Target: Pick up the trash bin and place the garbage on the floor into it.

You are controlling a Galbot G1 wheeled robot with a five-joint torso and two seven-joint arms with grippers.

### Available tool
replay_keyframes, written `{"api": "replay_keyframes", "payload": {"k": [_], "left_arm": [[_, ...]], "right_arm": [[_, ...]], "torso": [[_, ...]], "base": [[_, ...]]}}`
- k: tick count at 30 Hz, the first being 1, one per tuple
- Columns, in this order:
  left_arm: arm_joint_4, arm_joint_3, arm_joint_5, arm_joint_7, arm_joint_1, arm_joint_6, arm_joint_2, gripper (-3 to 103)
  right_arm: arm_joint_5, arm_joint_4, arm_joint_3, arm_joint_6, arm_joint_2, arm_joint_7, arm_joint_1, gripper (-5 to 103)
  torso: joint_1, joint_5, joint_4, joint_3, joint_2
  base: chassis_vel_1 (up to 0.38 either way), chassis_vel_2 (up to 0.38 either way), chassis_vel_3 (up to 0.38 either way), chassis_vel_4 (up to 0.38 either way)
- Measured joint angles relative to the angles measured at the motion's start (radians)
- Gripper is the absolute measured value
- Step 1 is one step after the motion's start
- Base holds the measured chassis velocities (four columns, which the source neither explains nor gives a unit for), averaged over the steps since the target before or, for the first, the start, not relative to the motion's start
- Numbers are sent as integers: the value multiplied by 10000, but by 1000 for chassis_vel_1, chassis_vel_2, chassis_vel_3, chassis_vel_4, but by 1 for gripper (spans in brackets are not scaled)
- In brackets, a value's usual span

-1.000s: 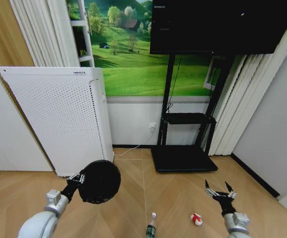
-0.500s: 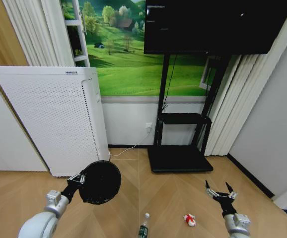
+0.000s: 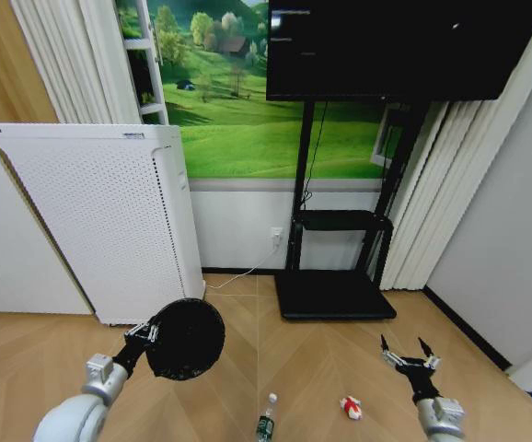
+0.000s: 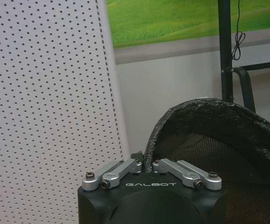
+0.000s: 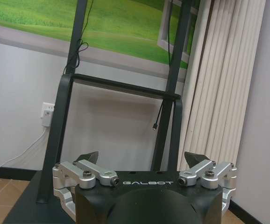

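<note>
Off the floor at lower left, the left end effector [image 3: 146, 331] is pinching the rim of the trash bin [image 3: 185, 338], which is held in the air tipped on its side, its long axis running toward the camera. Right end effector [image 3: 407, 354] is hovering low at right, fingers spread, holding nothing. Bottle [image 3: 266, 423] is lying on the floor [image 3: 321, 368], cap pointing away; red-and-white wrapper [image 3: 350, 407] is lying near it.

The left arm reaches forward from low on the robot's left, its left gripper [image 3: 146, 333] pinched closed on the trash bin [image 3: 185, 338] rim. The right arm extends forward on the right, right gripper [image 3: 405, 349] fingers [image 5: 89, 157] spread wide, holding nothing.
</note>
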Motion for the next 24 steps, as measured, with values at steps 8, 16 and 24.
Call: {"api": "replay_keyframes", "payload": {"k": [8,16,24], "left_arm": [[-1,-3,40,13,15,-37,-21,4],[29,-5,67,31,13,-57,-30,4],[170,37,114,28,-37,-100,-58,4]], "right_arm": [[9,-5,4,18,12,18,1,100],[49,-12,-16,27,17,52,11,100],[296,-119,-131,365,3,164,236,100]], "torso": [[1,1,1,2,-1],[1,5,1,1,0],[0,-5,2,0,0]], "base": [[217,208,-197,-215],[320,313,-329,-311],[222,236,-227,-231]]}}
